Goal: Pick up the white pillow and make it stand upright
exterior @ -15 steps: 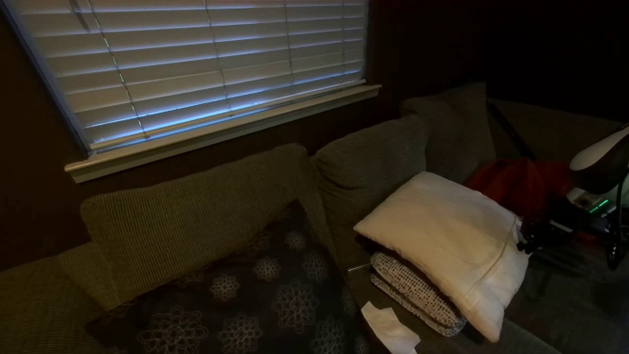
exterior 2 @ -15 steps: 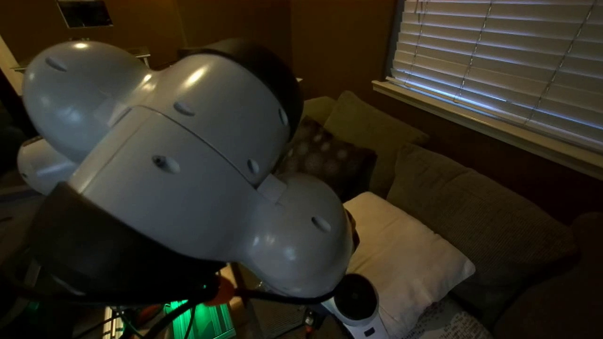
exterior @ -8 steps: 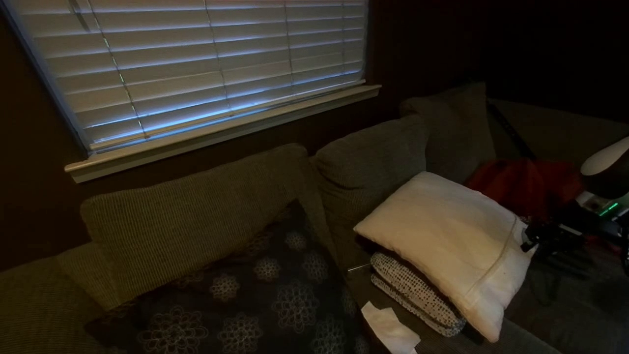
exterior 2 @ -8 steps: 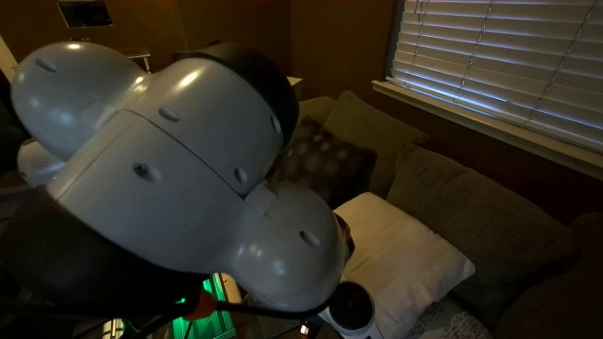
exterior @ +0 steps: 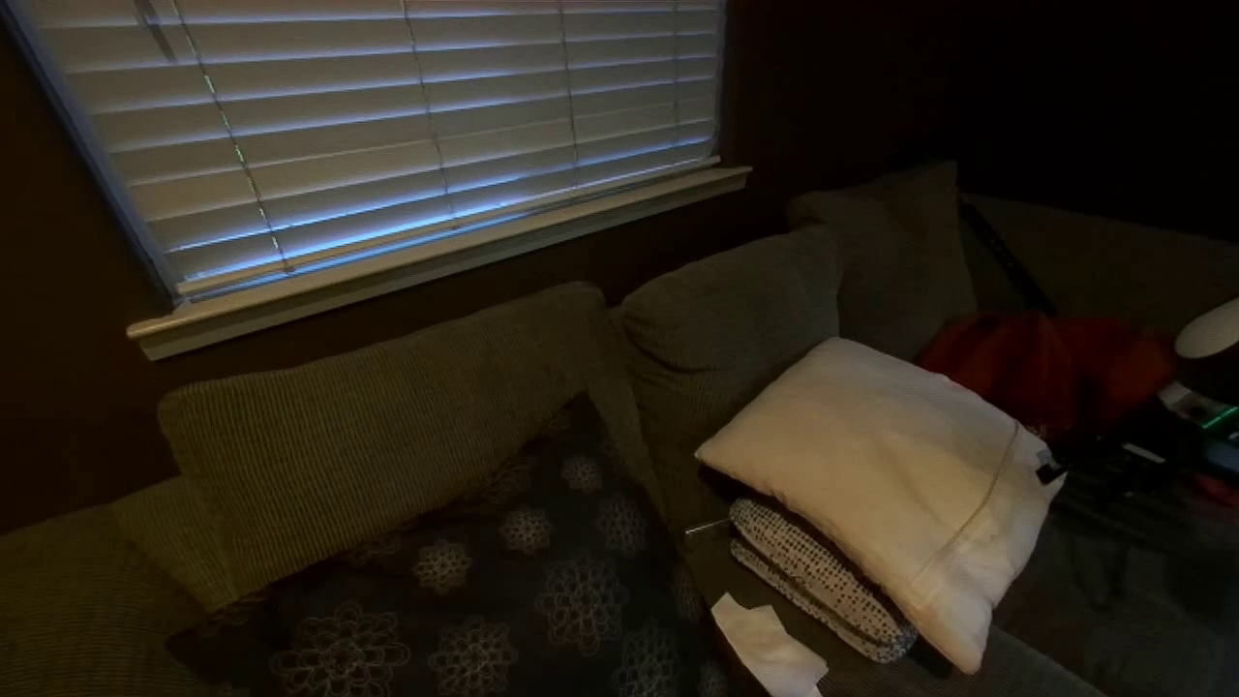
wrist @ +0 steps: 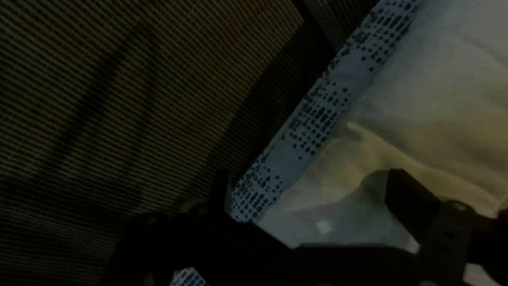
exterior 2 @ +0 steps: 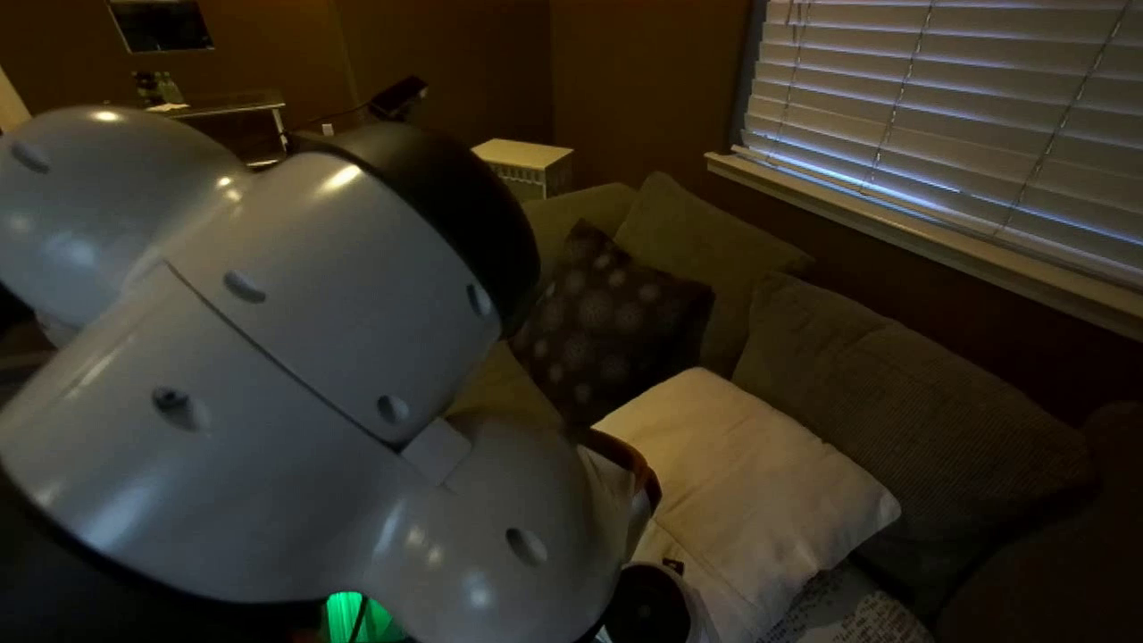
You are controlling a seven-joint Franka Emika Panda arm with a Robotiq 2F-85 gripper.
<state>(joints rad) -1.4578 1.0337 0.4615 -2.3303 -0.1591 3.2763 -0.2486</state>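
Observation:
The white pillow (exterior: pixel 871 455) lies tilted on a folded, dotted quilted cushion (exterior: pixel 813 576) on the sofa. In an exterior view, the dark gripper is at its right edge, with a fingertip (exterior: pixel 1048 472) showing against the pale fabric. Seen from the wrist, my gripper (wrist: pixel 309 184) has its jaws spread wide. One finger (wrist: pixel 410 202) is over the pillow, while the opposite one stands beyond the dotted cushion's border. Pillow fabric shows in the gap without being pinched. The arm hides part of the white pillow (exterior 2: pixel 759 482) in an exterior view.
A dark flower-patterned pillow (exterior: pixel 503 590) leans on the sofa at the left. White paper (exterior: pixel 770 644) lies near the dotted cushion. Red cloth (exterior: pixel 1045 368) sits behind the gripper. Sofa back cushions (exterior 2: pixel 902 393) rise behind the white pillow, below the window blinds (exterior 2: pixel 946 116).
The jaws have opened. The gripper has drawn away rightward from the pillow in an exterior view, and the pillow's right edge has spread slightly outward. The rest of the pillow has stayed put.

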